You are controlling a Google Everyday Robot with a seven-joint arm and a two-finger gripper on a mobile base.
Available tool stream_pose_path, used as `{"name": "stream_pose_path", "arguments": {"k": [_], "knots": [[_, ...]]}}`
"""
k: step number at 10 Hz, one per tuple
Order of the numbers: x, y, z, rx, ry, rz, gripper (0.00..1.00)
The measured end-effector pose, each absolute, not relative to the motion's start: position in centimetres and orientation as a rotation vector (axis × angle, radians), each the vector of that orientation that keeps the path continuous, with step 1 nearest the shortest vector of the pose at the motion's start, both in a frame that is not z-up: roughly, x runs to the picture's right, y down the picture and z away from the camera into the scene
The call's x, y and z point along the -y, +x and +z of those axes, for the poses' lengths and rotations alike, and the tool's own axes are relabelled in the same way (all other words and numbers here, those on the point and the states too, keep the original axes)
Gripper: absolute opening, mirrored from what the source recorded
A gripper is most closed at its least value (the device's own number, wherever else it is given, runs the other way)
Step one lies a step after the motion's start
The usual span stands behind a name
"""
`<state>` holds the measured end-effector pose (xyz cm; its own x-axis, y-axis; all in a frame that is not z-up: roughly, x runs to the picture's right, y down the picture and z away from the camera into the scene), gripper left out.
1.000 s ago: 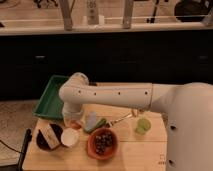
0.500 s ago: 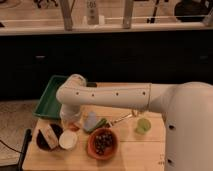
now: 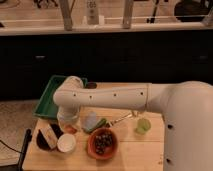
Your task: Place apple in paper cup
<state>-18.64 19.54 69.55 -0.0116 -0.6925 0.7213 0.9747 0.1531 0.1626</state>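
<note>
The paper cup is a short white round cup near the front left of the wooden table. My white arm reaches in from the right and bends down. The gripper hangs just behind and above the cup, mostly hidden by the wrist. A small orange-red patch, which looks like the apple, shows at the gripper's lower end, right above the cup's far rim. I cannot tell whether it is in the gripper or on the table.
An orange bowl with dark berries sits right of the cup. A light green cup stands further right. A green tray lies at the back left, a dark object left of the cup, and a pale packet behind the bowl.
The arm's elbow has shifted slightly left and the wrist has moved a little left over the white cup. The cup has also moved a little left and to the front. The other things have not moved.
</note>
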Motion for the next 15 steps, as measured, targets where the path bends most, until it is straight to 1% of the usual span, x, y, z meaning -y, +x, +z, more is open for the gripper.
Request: {"name": "stream_pose_path", "arguments": {"k": [2,7,15], "knots": [[-19.8,-19.0,69.3,0.79,-0.451,-1.4,0.01],[-18.6,-19.2,66.7,0.761,-0.429,-1.419,0.01],[-20.6,-19.2,64.4,0.809,-0.503,-1.388,0.02]]}}
